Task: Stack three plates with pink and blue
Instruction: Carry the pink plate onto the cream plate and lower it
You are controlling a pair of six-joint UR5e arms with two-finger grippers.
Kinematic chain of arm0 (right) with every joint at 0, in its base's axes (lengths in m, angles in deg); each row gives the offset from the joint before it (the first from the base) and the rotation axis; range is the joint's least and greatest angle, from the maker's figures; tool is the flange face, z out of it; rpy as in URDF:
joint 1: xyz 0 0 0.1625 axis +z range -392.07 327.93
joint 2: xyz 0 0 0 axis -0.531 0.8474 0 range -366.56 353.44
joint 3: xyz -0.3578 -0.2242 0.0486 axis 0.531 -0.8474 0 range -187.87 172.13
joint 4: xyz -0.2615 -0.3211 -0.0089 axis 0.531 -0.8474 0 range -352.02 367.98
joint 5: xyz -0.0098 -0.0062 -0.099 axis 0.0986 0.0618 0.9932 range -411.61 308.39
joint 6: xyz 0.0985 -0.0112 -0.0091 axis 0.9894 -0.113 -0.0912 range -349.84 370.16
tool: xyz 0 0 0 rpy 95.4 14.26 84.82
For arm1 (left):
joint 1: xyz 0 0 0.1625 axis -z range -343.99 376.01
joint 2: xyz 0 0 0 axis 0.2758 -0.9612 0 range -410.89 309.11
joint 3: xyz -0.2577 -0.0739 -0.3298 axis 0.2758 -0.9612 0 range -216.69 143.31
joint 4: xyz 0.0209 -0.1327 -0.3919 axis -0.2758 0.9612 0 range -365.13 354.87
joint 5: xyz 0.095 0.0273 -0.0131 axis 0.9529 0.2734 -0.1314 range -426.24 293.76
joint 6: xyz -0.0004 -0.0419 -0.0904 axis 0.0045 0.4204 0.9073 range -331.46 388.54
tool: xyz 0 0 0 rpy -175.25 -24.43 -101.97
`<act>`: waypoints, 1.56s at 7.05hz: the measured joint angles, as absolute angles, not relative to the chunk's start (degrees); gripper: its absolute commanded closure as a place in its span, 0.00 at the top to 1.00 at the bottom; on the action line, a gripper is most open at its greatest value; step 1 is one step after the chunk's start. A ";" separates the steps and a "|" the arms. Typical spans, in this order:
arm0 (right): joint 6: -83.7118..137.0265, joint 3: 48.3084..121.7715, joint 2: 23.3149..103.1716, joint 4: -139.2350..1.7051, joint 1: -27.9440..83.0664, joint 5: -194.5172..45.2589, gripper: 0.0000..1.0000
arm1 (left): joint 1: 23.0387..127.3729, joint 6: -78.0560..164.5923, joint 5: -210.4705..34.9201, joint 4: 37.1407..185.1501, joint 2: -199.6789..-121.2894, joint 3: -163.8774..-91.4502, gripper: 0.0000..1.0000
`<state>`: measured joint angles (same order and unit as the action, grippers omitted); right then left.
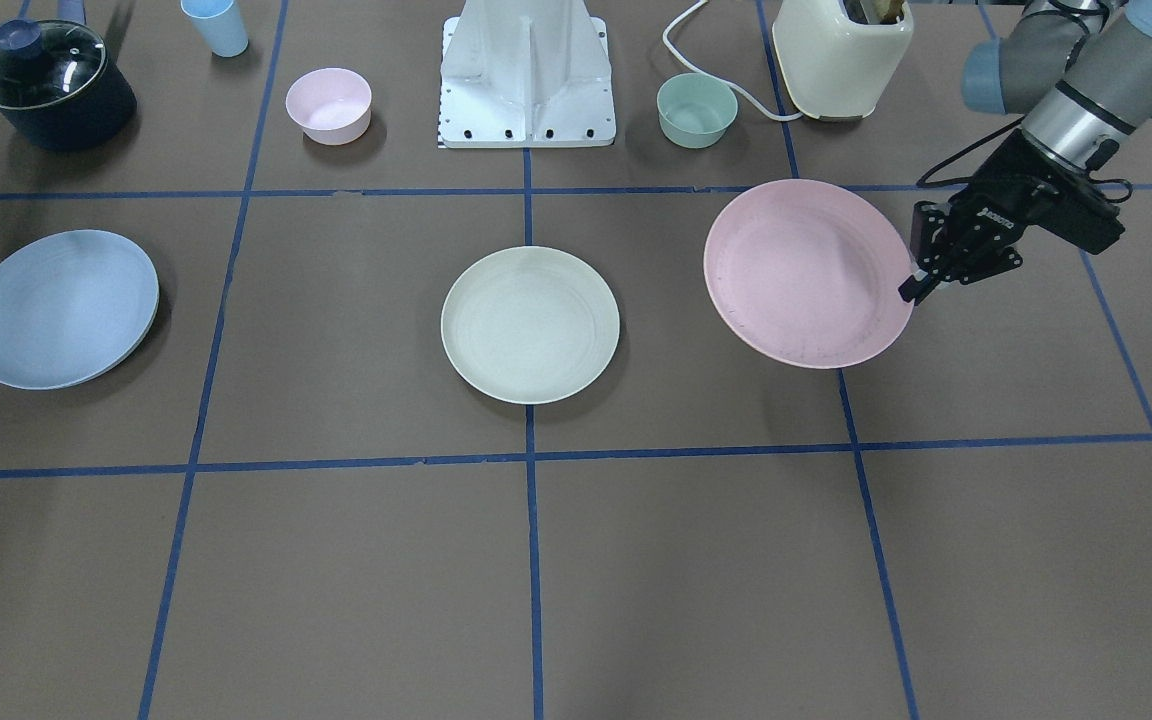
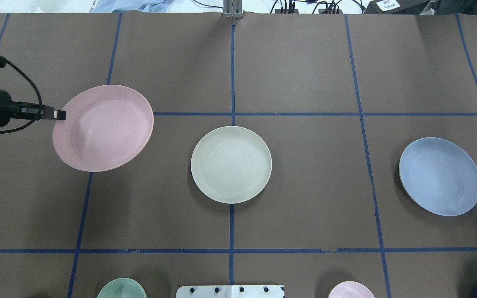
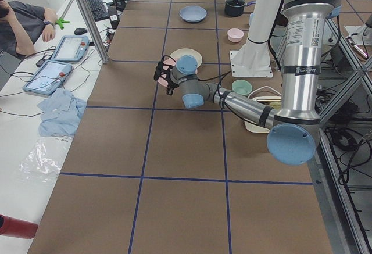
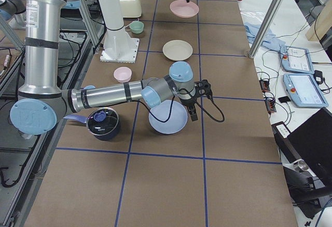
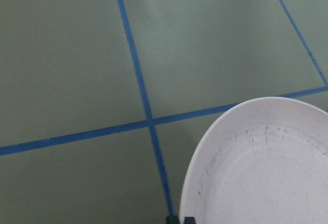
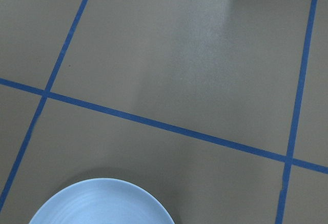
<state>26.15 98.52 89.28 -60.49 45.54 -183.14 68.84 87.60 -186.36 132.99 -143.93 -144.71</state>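
My left gripper [image 1: 911, 285] is shut on the rim of the pale pink plate [image 1: 806, 275] and holds it tilted above the table; they also show in the overhead view, gripper [image 2: 58, 114] and plate [image 2: 104, 128]. The left wrist view shows the plate [image 5: 261, 167] at its bottom right. The cream-white plate [image 2: 231, 164] lies flat at the table's middle. The light blue plate [image 2: 440, 176] lies on my right side. My right gripper [image 4: 193, 114] is close beside the blue plate's rim [image 4: 167, 117]; it is open.
Along the robot's side stand a lidded dark pot [image 1: 51, 85], a blue cup [image 1: 216, 25], a small pink bowl [image 1: 328, 105], the white robot base [image 1: 526, 80], a green bowl [image 1: 697, 110] and a cream toaster [image 1: 841, 55] with its cord.
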 measured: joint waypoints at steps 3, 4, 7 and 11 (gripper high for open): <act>26.15 98.46 89.13 -60.48 45.54 -183.12 1.00 | 55.07 97.98 -175.16 121.34 -157.61 -144.42 0.00; 26.15 98.42 89.01 -60.49 45.54 -183.10 1.00 | 50.81 100.42 -171.79 119.14 -161.27 -142.84 0.00; 26.15 98.19 88.82 -60.56 45.54 -183.09 1.00 | 44.01 103.63 -163.61 117.91 -166.72 -136.00 0.00; 26.24 98.07 88.80 -60.57 45.54 -183.09 1.00 | 43.13 103.64 -162.62 118.24 -169.02 -132.45 1.00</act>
